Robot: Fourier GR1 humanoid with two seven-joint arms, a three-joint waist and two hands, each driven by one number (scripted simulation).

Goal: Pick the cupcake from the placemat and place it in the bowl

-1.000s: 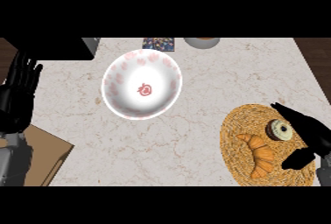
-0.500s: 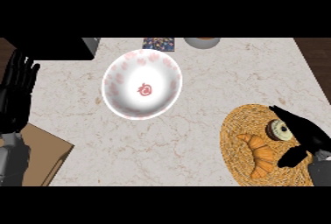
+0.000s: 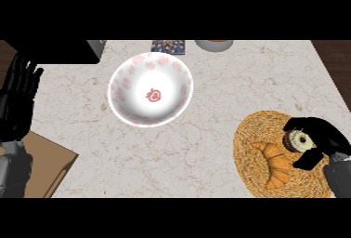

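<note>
1. The cupcake (image 3: pixel 297 139) is on the round woven placemat (image 3: pixel 251 139), at the right side of the marble tabletop (image 3: pixel 198 158). It still rests there, not lifted.
2. The right hand (image 3: pixel 326 137) is bent round the cupcake. Its fingers arch over the top and the right side, and the thumb lies just below. I cannot tell if the thumb touches the cupcake.
3. A croissant (image 3: pixel 276 163) lies on the same placemat, just beside the cupcake on its lower left. It is very near to the thumb.
4. The white bowl (image 3: pixel 171 79), with pink marks and a red mark at its centre, stands well apart to the upper left. Only bare tabletop lies between it and the placemat.
5. Along the far edge are a dark box-like object (image 3: pixel 65 51), a small patterned card (image 3: pixel 169 46) and a round container (image 3: pixel 214 44), only partly seen. All of them are behind the bowl.
6. A brown wooden board (image 3: pixel 42 160) lies at the lower left corner.
7. The left hand (image 3: pixel 17 100) rests open at the left edge, fingers straight and pointing up.
8. Compared with half a second ago, the right thumb has come a little closer under the cupcake. The cupcake, the croissant and the bowl are in the same places, and the left hand has hardly moved.
</note>
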